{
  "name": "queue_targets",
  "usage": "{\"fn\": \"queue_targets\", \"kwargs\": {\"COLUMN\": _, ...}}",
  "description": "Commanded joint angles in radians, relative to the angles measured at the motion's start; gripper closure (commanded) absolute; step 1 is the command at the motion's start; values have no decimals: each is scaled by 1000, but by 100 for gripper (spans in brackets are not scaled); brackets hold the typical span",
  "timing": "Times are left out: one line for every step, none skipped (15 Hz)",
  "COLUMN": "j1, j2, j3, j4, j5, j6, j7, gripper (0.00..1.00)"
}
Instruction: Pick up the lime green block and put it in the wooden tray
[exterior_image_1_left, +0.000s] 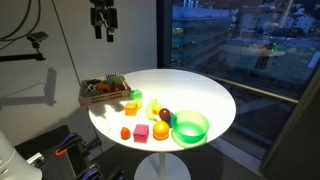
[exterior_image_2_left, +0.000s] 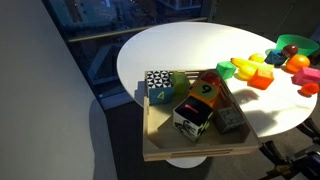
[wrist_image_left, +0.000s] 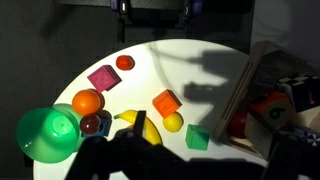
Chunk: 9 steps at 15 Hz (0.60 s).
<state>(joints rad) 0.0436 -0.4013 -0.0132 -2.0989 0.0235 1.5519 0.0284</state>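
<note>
The lime green block (wrist_image_left: 198, 137) is a small cube on the round white table (wrist_image_left: 200, 60), just beside the wooden tray (wrist_image_left: 248, 85). It also shows in both exterior views (exterior_image_1_left: 137, 96) (exterior_image_2_left: 226, 70). The wooden tray (exterior_image_1_left: 105, 93) (exterior_image_2_left: 190, 148) sits at the table's edge and holds several patterned blocks. My gripper (exterior_image_1_left: 103, 28) hangs high above the tray side of the table. Its fingers are apart and hold nothing.
A round green bowl (wrist_image_left: 47, 133) (exterior_image_1_left: 190, 127), an orange ball (wrist_image_left: 87, 102), a pink block (wrist_image_left: 103, 77), a red toy fruit (wrist_image_left: 125, 62), an orange block (wrist_image_left: 166, 102), a small yellow fruit (wrist_image_left: 173, 122) and a yellow banana toy (exterior_image_1_left: 153, 107) lie on the table. A window (exterior_image_1_left: 240, 40) stands behind.
</note>
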Motion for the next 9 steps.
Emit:
{"fn": "queue_targets", "kwargs": {"j1": -15, "j2": -52, "j3": -5, "j4": -24, "j5": 26, "j6": 24, "j7": -18, "gripper": 0}}
{"fn": "queue_targets", "kwargs": {"j1": -16, "j2": -51, "j3": -5, "j4": -23, "j5": 24, "j6": 26, "j7": -15, "gripper": 0}}
{"fn": "queue_targets", "kwargs": {"j1": -16, "j2": -49, "j3": -5, "j4": -22, "j5": 23, "j6": 29, "j7": -14, "gripper": 0}}
{"fn": "queue_targets", "kwargs": {"j1": -15, "j2": -29, "j3": 7, "j4": -1, "j5": 4, "j6": 5, "j7": -5, "gripper": 0}}
{"fn": "queue_targets", "kwargs": {"j1": -15, "j2": -30, "j3": 7, "j4": -2, "j5": 4, "j6": 7, "j7": -5, "gripper": 0}}
{"fn": "queue_targets", "kwargs": {"j1": -16, "j2": -30, "j3": 7, "j4": -3, "j5": 4, "j6": 9, "j7": -4, "gripper": 0}}
{"fn": "queue_targets", "kwargs": {"j1": -17, "j2": -30, "j3": 7, "j4": -4, "j5": 4, "j6": 11, "j7": -4, "gripper": 0}}
{"fn": "queue_targets", "kwargs": {"j1": -17, "j2": -30, "j3": 7, "j4": -6, "j5": 4, "j6": 12, "j7": -4, "gripper": 0}}
{"fn": "queue_targets", "kwargs": {"j1": -17, "j2": -30, "j3": 7, "j4": -7, "j5": 4, "j6": 13, "j7": -4, "gripper": 0}}
